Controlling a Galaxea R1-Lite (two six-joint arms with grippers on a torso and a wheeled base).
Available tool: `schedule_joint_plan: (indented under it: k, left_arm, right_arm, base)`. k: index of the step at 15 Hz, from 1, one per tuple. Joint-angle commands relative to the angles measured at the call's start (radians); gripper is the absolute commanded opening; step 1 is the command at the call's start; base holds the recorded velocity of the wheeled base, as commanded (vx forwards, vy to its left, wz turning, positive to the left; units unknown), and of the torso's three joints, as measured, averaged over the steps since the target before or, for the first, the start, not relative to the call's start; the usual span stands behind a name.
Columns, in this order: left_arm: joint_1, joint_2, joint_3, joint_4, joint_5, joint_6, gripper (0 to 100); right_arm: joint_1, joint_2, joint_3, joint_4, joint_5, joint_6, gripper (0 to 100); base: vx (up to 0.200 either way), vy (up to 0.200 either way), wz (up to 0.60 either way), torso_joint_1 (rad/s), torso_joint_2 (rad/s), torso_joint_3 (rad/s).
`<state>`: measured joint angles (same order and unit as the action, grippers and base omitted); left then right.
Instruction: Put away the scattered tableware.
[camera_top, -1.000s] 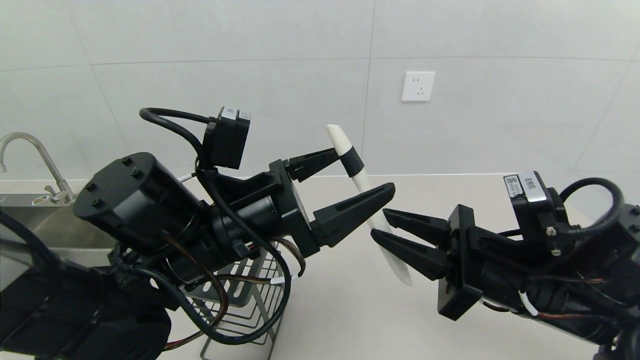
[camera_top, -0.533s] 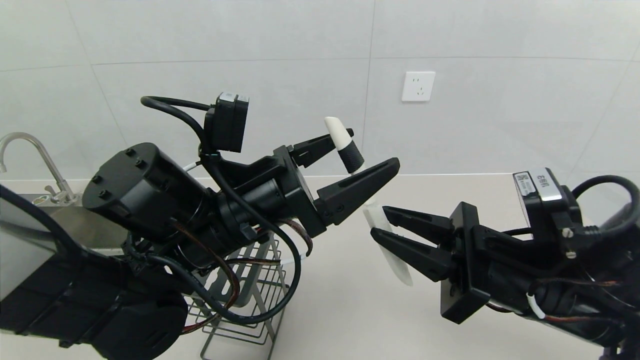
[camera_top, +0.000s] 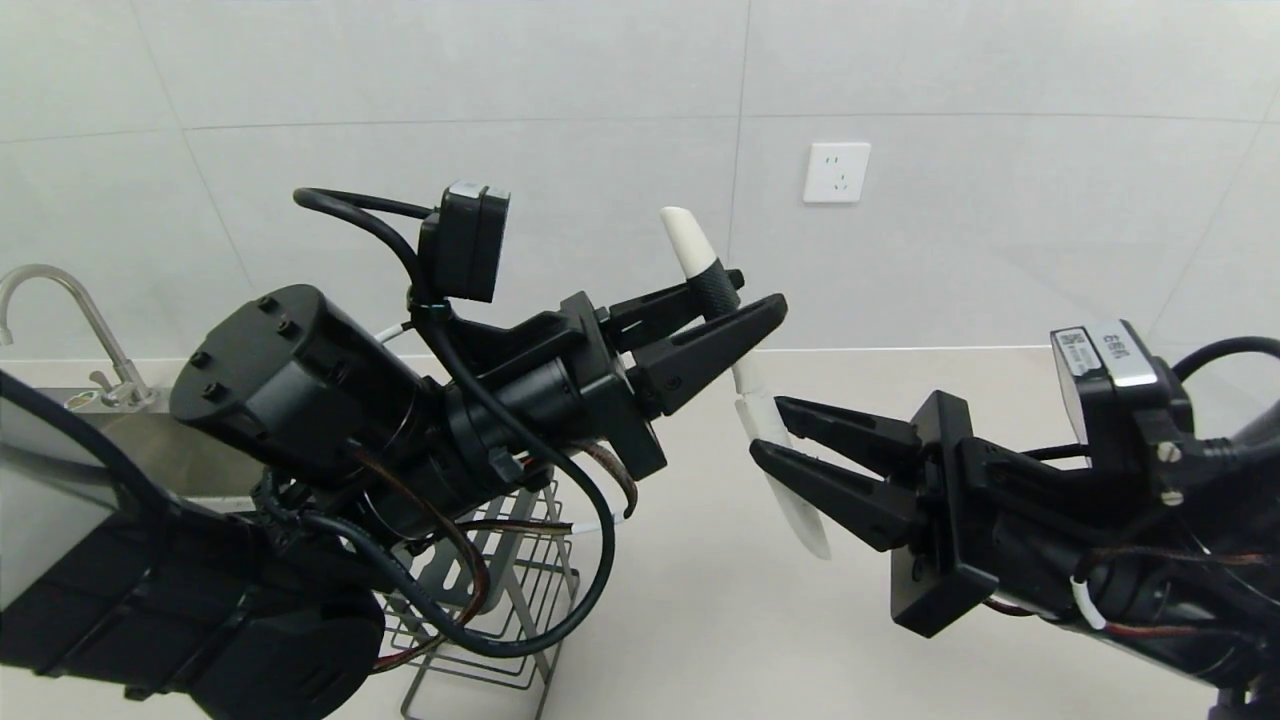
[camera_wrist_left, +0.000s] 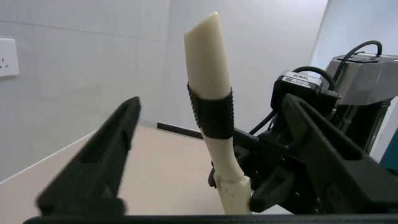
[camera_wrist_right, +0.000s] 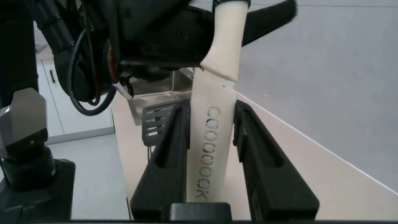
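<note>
Stowing is not yet done: the knife (camera_top: 752, 408) is held in the air above the counter (camera_top: 700, 630), between the two arms, in what is judged to be a handover. Its blade is clamped between the fingers of the right gripper (camera_top: 768, 428), with the point down and the handle up and tilted toward the wall. The left gripper (camera_top: 758, 290) is set around the black band on the handle. Its jaws stand close on both sides, yet a gap is seen at each side in the left wrist view, so it is taken as open and not gripping. By this reading, the handle is to be gripped, the blade let go, and the knife carried to the wire rack (camera_top: 500, 590), which stands on the counter under the left arm, beside the sink (camera_top: 110, 445). Whether the rack holds anything cannot be told
</note>
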<state>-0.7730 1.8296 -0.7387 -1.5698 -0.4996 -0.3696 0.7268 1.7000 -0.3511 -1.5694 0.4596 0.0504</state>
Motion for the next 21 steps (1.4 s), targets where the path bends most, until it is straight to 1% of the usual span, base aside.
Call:
schedule_joint_plan:
  k: [1,4,5,8,10,11,12,13,14,15,16,17,18,20,21]
  left_arm:
    - [-0.003,-0.009,-0.01,-0.001,-0.001,0.0,0]
    - [-0.012,-0.01,-0.011,-0.001,-0.001,0.001,0]
    - [-0.023,-0.012,-0.011,-0.001,-0.001,0.0,0]
    - [-0.019,-0.01,-0.011,-0.001,0.004,0.001,0]
    - [-0.009,-0.024,-0.004,-0.001,0.004,0.006,0]
    - [-0.008,-0.042,0.005,-0.001,0.004,0.008,0]
    - [-0.008,-0.07,0.025,-0.001,0.004,0.009,0]
    - [-0.008,-0.082,0.044,-0.001,0.004,0.017,0]
    - [-0.008,-0.099,0.071,-0.001,0.004,0.046,0]
    - [-0.003,-0.108,0.082,-0.001,0.01,0.074,0]
    - [0.003,-0.112,0.087,-0.001,0.016,0.089,0]
    - [0.009,-0.121,0.101,-0.001,0.039,0.113,0]
    - [0.009,-0.139,0.122,-0.001,0.058,0.143,0]
    - [0.001,-0.15,0.127,-0.001,0.058,0.164,0]
    - [0.001,-0.15,0.127,-0.001,0.058,0.164,0]
  right_arm:
    - [0.0,0.0,0.0,-0.001,0.001,0.0,0]
    - [-0.003,0.0,0.0,-0.001,0.001,-0.003,0]
    - [-0.001,0.0,0.006,-0.001,0.001,-0.011,100]
    - [-0.003,-0.014,0.004,-0.001,0.001,-0.001,100]
    - [-0.006,-0.068,0.011,-0.001,-0.006,0.0,100]
    - [-0.014,-0.111,0.012,-0.001,-0.039,0.0,100]
    - [-0.017,-0.187,0.018,-0.001,-0.119,0.008,100]
    - [-0.018,-0.232,0.021,-0.001,-0.164,0.011,100]
    - [-0.03,-0.301,0.026,0.006,-0.214,0.011,100]
    - [-0.067,-0.375,0.05,0.034,-0.237,0.009,100]
    - [-0.102,-0.428,0.072,0.063,-0.242,0.009,100]
    - [-0.176,-0.514,0.099,0.12,-0.24,0.003,100]
    - [-0.283,-0.666,0.139,0.239,-0.237,-0.001,100]
    - [-0.411,-0.916,0.167,0.453,-0.242,0.0,100]
    - [-0.411,-0.916,0.167,0.453,-0.242,0.0,100]
  base:
    - [0.0,0.0,0.0,0.0,0.0,0.0]
    - [0.0,0.0,0.0,0.0,0.0,0.0]
    - [0.0,0.0,0.0,0.0,0.0,0.0]
    - [0.0,0.0,0.0,0.0,0.0,0.0]
    - [0.0,0.0,0.0,0.0,0.0,0.0]
    - [0.0,0.0,0.0,0.0,0.0,0.0]
    - [0.0,0.0,0.0,0.0,0.0,0.0]
    - [0.0,0.0,0.0,0.0,0.0,0.0]
    - [0.0,0.0,0.0,0.0,0.0,0.0]
    - [0.0,0.0,0.0,0.0,0.0,0.0]
    - [0.0,0.0,0.0,0.0,0.0,0.0]
    - [0.0,0.0,0.0,0.0,0.0,0.0]
    - [0.0,0.0,0.0,0.0,0.0,0.0]
    - [0.0,0.0,0.0,0.0,0.0,0.0]
    - [0.0,0.0,0.0,0.0,0.0,0.0]
